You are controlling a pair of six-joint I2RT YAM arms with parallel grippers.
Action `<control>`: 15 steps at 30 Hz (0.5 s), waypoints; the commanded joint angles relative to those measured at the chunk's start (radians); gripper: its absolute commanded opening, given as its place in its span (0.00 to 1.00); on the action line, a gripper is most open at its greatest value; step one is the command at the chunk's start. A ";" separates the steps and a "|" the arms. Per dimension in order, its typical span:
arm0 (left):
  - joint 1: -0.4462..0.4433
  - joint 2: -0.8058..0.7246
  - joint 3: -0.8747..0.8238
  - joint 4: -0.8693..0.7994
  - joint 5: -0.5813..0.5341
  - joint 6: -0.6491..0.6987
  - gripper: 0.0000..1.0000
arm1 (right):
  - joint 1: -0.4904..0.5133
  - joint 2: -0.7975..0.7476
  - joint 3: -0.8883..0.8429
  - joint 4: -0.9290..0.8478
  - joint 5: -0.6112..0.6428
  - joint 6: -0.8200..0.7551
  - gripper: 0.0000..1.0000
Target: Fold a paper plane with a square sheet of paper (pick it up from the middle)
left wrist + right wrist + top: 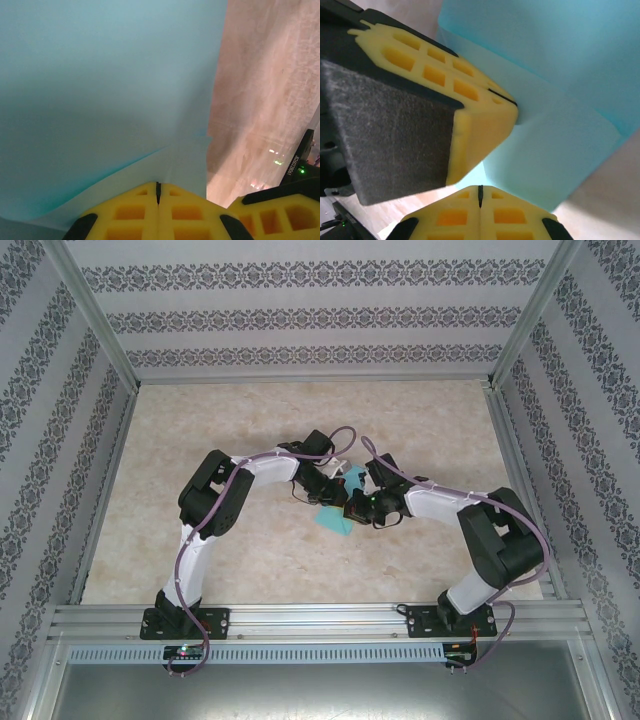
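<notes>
**Sheet of paper** (334, 521). Thin, turquoise-blue and plain. It is located at mid-table, between the two wrists. In the top view one corner is seen pointing toward the arm bases, and a second portion is seen above it, between the grippers. Overlapping layers with straight edges are seen in both wrist views, so the sheet is recorded as partly folded. The number of folds cannot be told, and contact between the lower corner and the table (250, 570) cannot be judged.

**Left gripper** (158, 186). It is clamped on the sheet. The yellow pads (130, 212) are pressed together, with only a thin dark seam between them. The paper is seen rising directly from that seam and spreading across most of the left wrist view.

**Right gripper** (480, 189). It is likewise clamped on the sheet, pads together, with a lower edge of the paper caught at the seam. It is placed just beside the left gripper; in the right wrist view the other gripper's pads are seen close above, on the same edge region. Whether the two grippers touch cannot be told.

**Table.** The surface is beige and marbled.

**Walls** (300, 280). They are papered in grey patterned bands and framed by aluminium rails (320, 618).
</notes>
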 commanded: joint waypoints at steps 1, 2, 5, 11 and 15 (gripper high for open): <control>0.002 0.082 -0.027 -0.038 -0.095 0.025 0.02 | 0.014 0.030 -0.013 0.068 -0.037 0.028 0.00; 0.002 0.082 -0.028 -0.035 -0.096 0.026 0.02 | 0.017 0.037 -0.012 0.068 -0.036 0.027 0.00; 0.005 0.085 -0.029 -0.035 -0.096 0.025 0.02 | 0.020 0.053 -0.029 0.084 -0.043 0.031 0.00; 0.013 0.090 -0.018 -0.042 -0.099 0.029 0.02 | 0.035 0.058 -0.065 0.098 -0.044 0.038 0.00; 0.018 0.092 -0.011 -0.050 -0.101 0.034 0.02 | 0.051 0.065 -0.082 0.092 -0.034 0.039 0.00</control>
